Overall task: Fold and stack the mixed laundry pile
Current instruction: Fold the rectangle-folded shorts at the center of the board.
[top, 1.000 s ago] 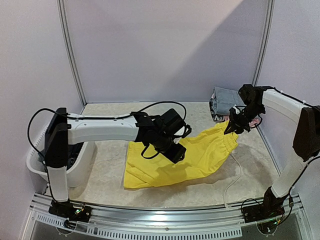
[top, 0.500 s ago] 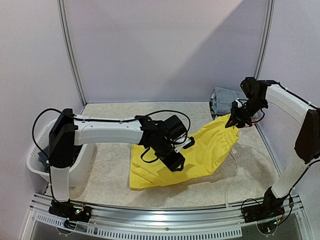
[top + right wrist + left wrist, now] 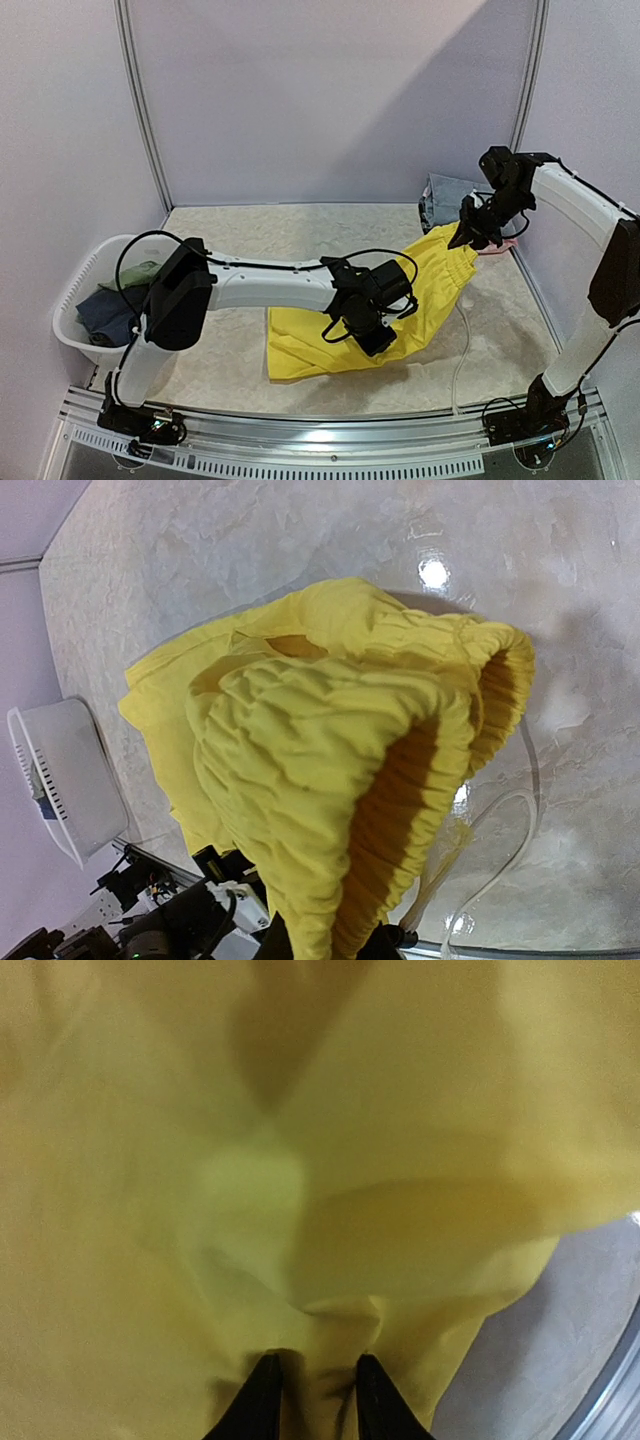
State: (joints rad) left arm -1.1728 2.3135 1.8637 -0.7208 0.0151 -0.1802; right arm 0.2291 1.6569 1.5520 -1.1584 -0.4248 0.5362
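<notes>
A: Status on the laundry?
B: Early. 1 garment in work: yellow shorts (image 3: pixel 425 300), mid-worktop, not folded yet.
A: Left side?
B: Left end effector (image 3: pixel 316 1410) is down on the near part of the shorts. It's set narrow, with a fold of yellow cloth between the fingers. Reads as a pinch; can't tell how firm.
A: Shorts flat?
B: No. Near end lies rumpled on the worktop (image 3: pixel 300 235). Far end slopes up toward the right.
A: Right side?
B: Right end effector (image 3: pixel 467 236) is clamped on the elastic waistband (image 3: pixel 300 770), holding it off the worktop. In the wrist view the waistband hangs open and gathered.
A: So a 2-point hold.
B: Yes. My read: spreading or lining up for the first fold. No crease made so far.
A: What's queued?
B: Tub (image 3: pixel 72 292) at near left holds at least 2 pieces: dark blue item (image 3: pixel 100 315), olive-green item (image 3: pixel 135 272) just beyond it. Both loose, unfolded.
A: Anything done?
B: Far right corner, behind the right end effector: grey garment (image 3: pixel 450 192) that looks folded, maybe the start of the stack. Can't tell how many layers.
A: Estimate?
B: Well under half, I'd judge. To do: fold the shorts, put them on the stack, then empty the tub.
</notes>
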